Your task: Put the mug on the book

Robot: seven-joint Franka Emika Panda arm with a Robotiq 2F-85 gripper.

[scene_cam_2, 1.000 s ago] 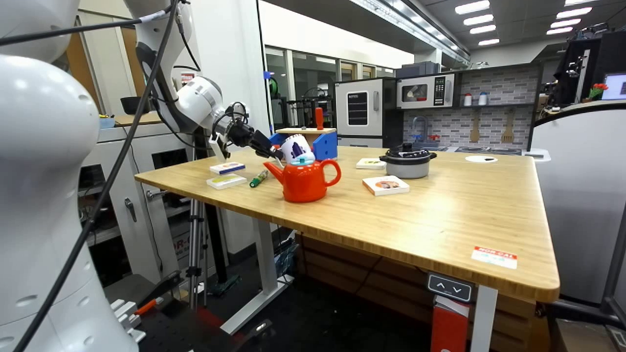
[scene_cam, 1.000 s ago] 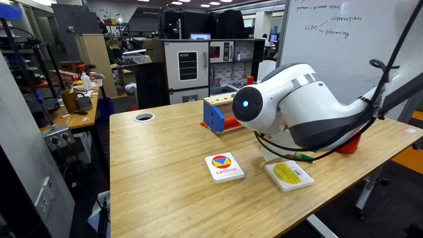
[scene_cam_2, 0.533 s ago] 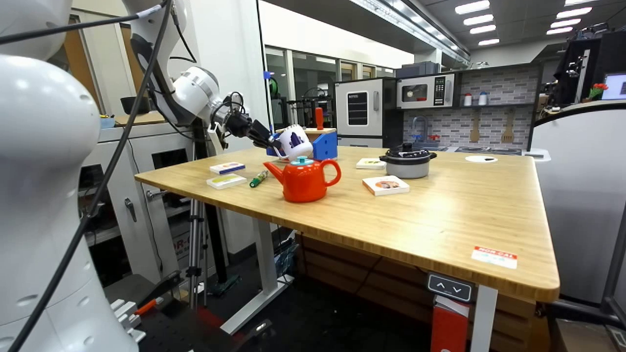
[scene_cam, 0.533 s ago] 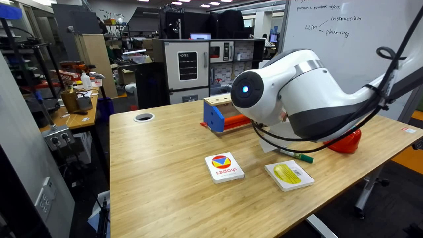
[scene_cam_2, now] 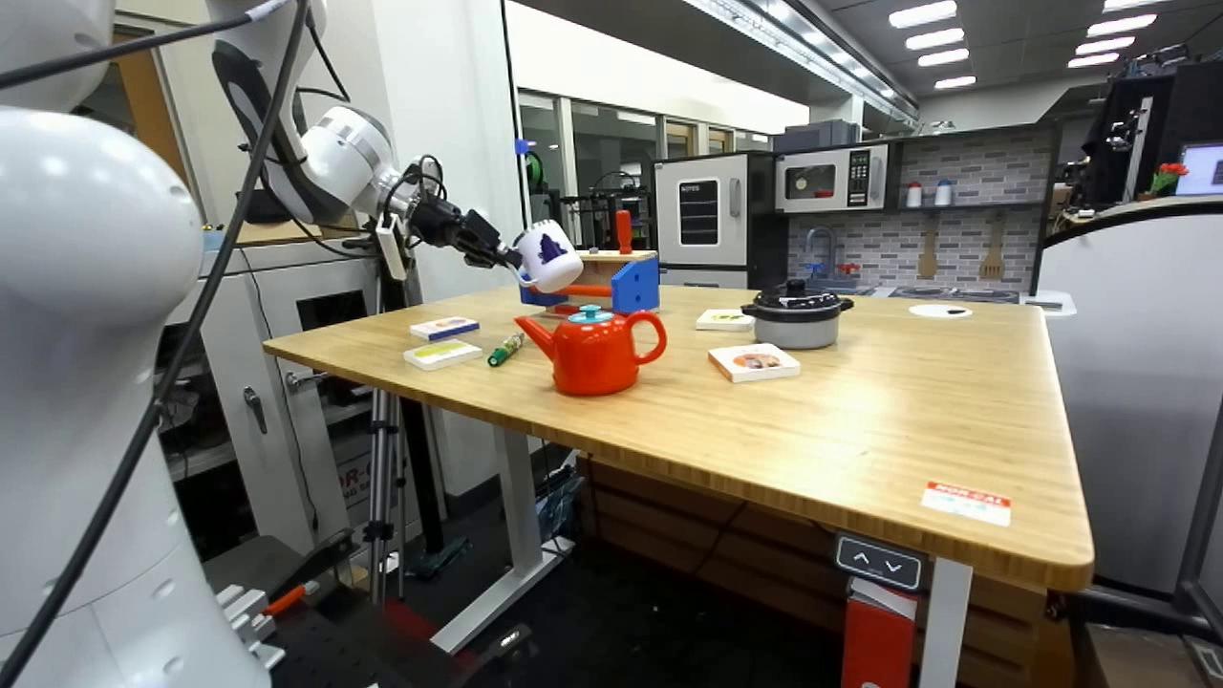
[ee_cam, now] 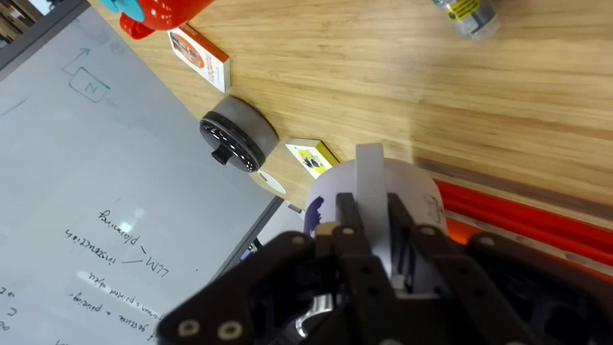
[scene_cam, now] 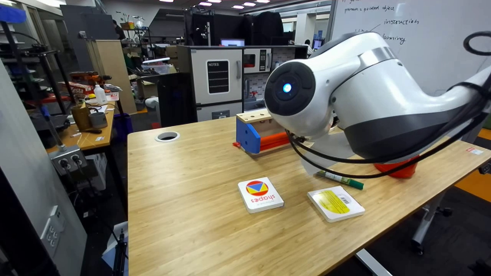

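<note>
1 downward-sloping end effector (ee_cam: 371, 205) pinches the mug (scene_cam_2: 556, 259) by its handle (ee_cam: 369, 165).

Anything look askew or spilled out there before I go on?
Only the white mug stands out: the gripper pinches it by the handle, and it hangs tilted above the wooden table, so it may need levelling before placing. I see no spill or damage.

In an exterior view, the white book (scene_cam: 261, 194) titled "shapes" lies flat on the wooden table (scene_cam: 184, 230), with a blue-sided toy bench (scene_cam: 249, 136) at its twelve o'clock, a yellow-patterned book (scene_cam: 336, 204) at three, a white-rimmed opening (scene_cam: 167, 136) at ten and the robot arm (scene_cam: 376, 96) between one and two.
</note>
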